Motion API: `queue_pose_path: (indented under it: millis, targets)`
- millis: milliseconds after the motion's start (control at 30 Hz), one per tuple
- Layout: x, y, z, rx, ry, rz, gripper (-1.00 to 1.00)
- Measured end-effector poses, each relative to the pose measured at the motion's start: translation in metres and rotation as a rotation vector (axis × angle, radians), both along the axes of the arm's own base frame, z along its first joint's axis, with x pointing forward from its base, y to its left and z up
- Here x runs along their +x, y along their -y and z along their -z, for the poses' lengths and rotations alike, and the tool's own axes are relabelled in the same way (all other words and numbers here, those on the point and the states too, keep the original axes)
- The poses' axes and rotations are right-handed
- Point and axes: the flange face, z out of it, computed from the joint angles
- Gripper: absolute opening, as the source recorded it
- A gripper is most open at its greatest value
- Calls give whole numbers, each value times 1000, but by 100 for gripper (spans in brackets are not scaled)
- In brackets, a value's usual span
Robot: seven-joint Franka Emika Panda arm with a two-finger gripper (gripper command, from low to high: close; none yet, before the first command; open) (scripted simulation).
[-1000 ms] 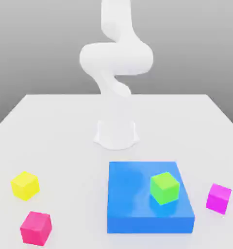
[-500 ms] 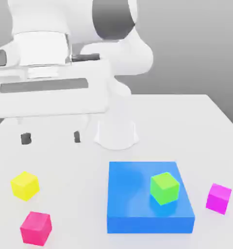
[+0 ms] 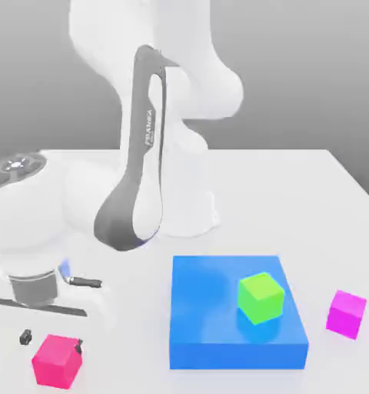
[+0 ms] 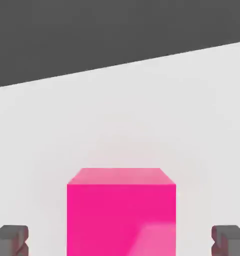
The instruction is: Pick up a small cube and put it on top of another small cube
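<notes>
Gripper [image 3: 51, 341] low over table [image 3: 295, 192] at exterior view's left, jaws spread wide, fingertips [image 4: 11, 239] either side of pink cube [image 3: 57, 360], not touching it; cube still on table, nothing pinched. Green cube [image 3: 261, 297] atop blue block [image 3: 218, 323] twd exterior view's right. Magenta cube [image 3: 347, 313] just beside block, further right. White arm [image 3: 145, 154] bent down over scene

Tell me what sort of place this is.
Probably a simulated tabletop test scene, not a real room: a plain white table, flat-coloured blocks like the pink cube and blue slab, and a blank grey backdrop.
</notes>
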Motion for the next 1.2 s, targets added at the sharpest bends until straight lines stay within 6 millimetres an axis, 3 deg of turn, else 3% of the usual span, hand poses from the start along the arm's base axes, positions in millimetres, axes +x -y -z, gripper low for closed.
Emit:
queue_pose_path:
  millis: [200, 367, 400, 567, 700, 867, 967, 1000, 1100, 1133, 1200]
  targets:
    - [0, 0, 4, 1, -1, 0, -100]
    - [0, 0, -48, 0, -1, 0, -100]
    - [4, -14, -56, 5, -1, -31, -100]
    - [25, -136, -72, 34, -7, -301, -100]
    - [17, -236, -82, 44, -10, -529, -100]
    - [-25, -363, -99, 36, -10, -844, -100]
    - [-83, -462, -104, 13, -6, -1119, -100]
    - [-93, -477, -97, 6, -4, -1165, -100]
    - [-100, -486, -63, 0, -2, -1196, -100]
    - [-101, -487, -55, 0, -2, -1199, 100]
    - [-101, -487, -55, 0, -2, -1199, 100]
